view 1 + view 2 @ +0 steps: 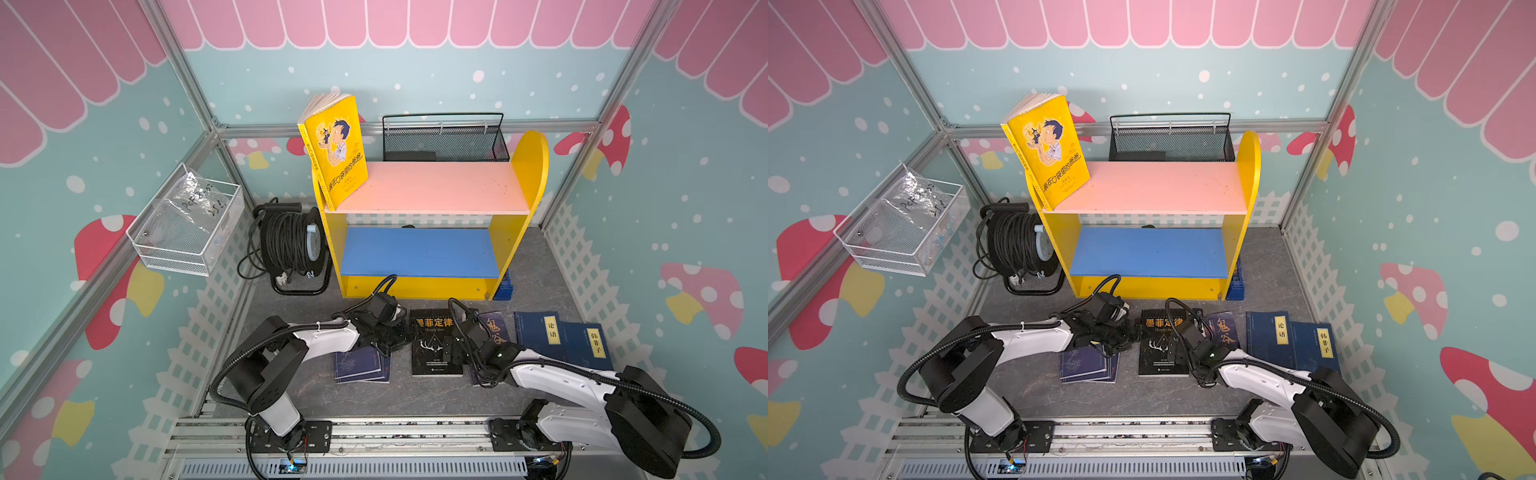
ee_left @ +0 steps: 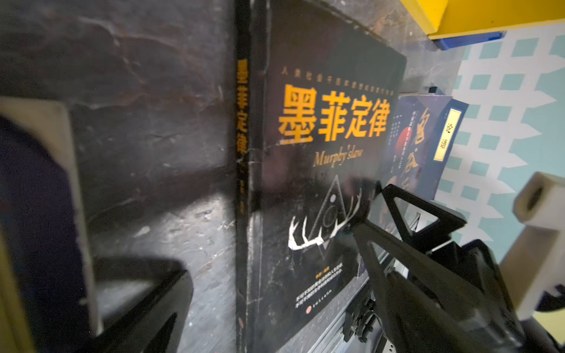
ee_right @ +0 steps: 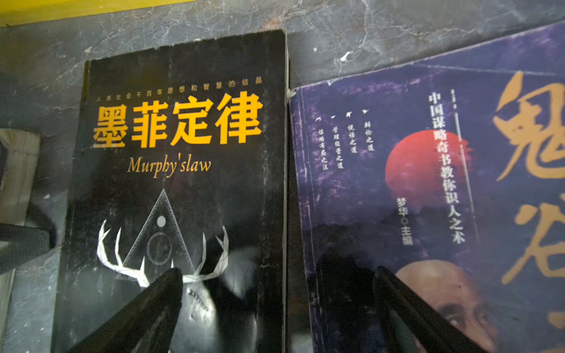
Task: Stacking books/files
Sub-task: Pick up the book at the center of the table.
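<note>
- Top views, both: black book [image 1: 432, 332] [image 1: 1158, 353] [image 2: 321, 128] [image 3: 183, 171] flat on the grey table [image 1: 415, 395] [image 1: 1133, 395], cover up, antler emblem and orange title showing, just in front of the yellow bookshelf [image 1: 436, 189] [image 1: 1154, 187].
- Purple book [image 1: 496, 332] [image 1: 1225, 332] [image 3: 428, 189]: flat, right against the black book's page edge, old-man portrait on the cover, partly hidden by the right arm in both top views.
- Navy book with a yellow label [image 1: 538, 336] [image 1: 1268, 336]: same side of the black book, past the purple book. Second labelled navy book [image 1: 586, 353] [image 1: 1316, 353] farther out again, edges overlapping, order unclear.
- Small pile of navy books [image 1: 361, 365] [image 1: 1088, 365]: on the black book's spine side, near but apart, one corner under the left arm.
- Yellow book [image 1: 336, 149] [image 1: 1050, 149]: well apart from the black book, standing tilted on the bookshelf's pink top board, at the spine-side end.
- Left jaws: spread wide, nothing gripped, low at the black book's spine edge. Left wrist view: one jaw over bare table, the other over the cover, spine between; contact not discernible.
- Right jaws: likewise spread wide and empty, low over the seam between black book and purple book, one jaw above each cover in the right wrist view.
</note>
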